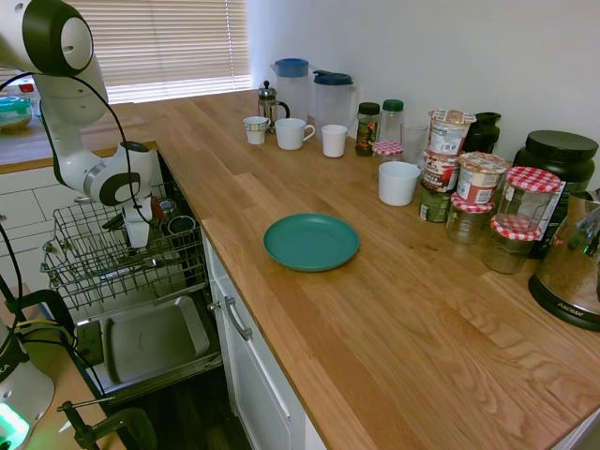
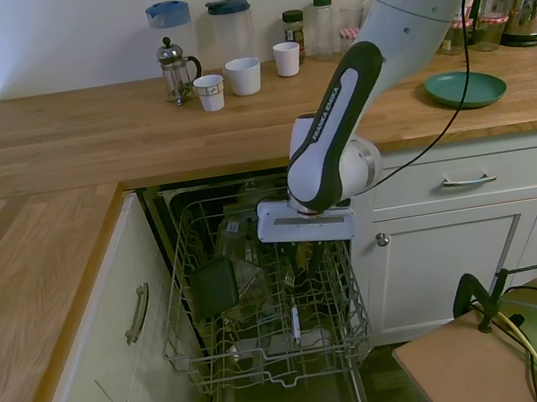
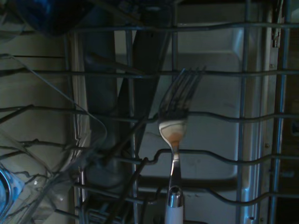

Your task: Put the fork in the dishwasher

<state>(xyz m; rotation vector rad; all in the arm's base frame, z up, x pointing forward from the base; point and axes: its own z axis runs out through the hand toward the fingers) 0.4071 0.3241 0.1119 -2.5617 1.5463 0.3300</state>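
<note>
Fork (image 2: 295,322) drops at six o'clock below our gripper (image 2: 304,253), whose opening we cannot tell; it may slip through the dishwasher (image 2: 271,352) rack wires.

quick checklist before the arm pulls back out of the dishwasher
1. dishwasher door down, rack pulled out: ok
2. fork inside the rack, among the wires: ok
3. fork free of the claw: ok
4. fork resting steady rather than slipping through the wires: cannot tell
5. space straight above the claw free of rack wires: ok
</note>
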